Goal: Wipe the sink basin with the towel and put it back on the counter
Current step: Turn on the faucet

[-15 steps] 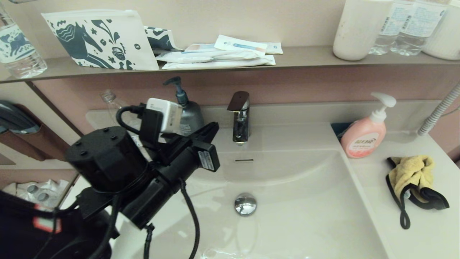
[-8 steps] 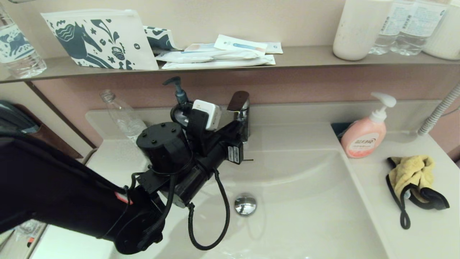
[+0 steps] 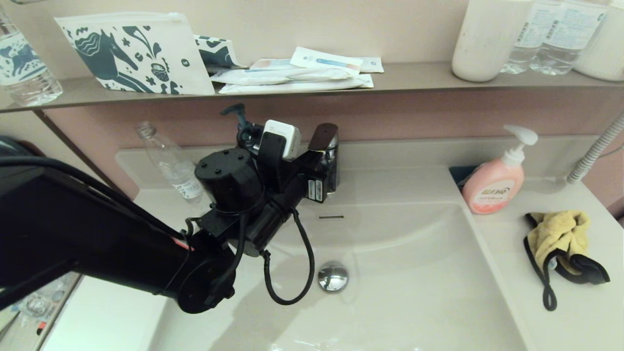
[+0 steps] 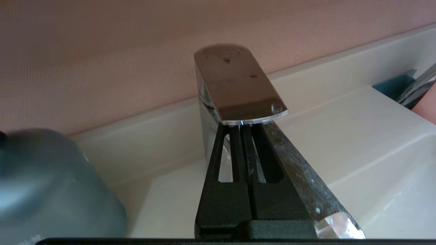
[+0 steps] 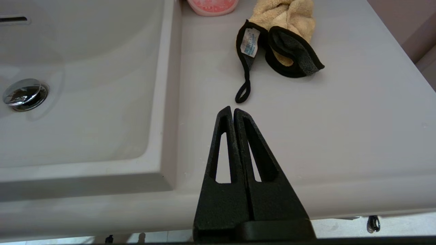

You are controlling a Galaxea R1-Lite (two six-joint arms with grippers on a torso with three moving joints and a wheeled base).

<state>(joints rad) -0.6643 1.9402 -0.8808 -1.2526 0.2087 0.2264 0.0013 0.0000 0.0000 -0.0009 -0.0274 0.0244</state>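
1 towel (image 3: pixel 560 242) on counter (image 3: pixel 580 312); 1 faucet (image 3: pixel 325 161); both hands pressed together: left hand (image 4: pixel 242 126), right hand (image 5: pixel 232 110).

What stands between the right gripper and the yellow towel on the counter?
Nothing visible. In the right wrist view the right gripper, shut, hangs over bare counter, and the towel lies just beyond its tips, its black loop nearest.

The counter (image 3: pixel 575 321) carries the towel (image 3: pixel 560 239), crumpled on its right side, with the pink soap bottle (image 3: pixel 493 187) just behind it. On its left rear stand a clear bottle (image 3: pixel 170 163) and a grey pump bottle (image 4: pixel 51 187).
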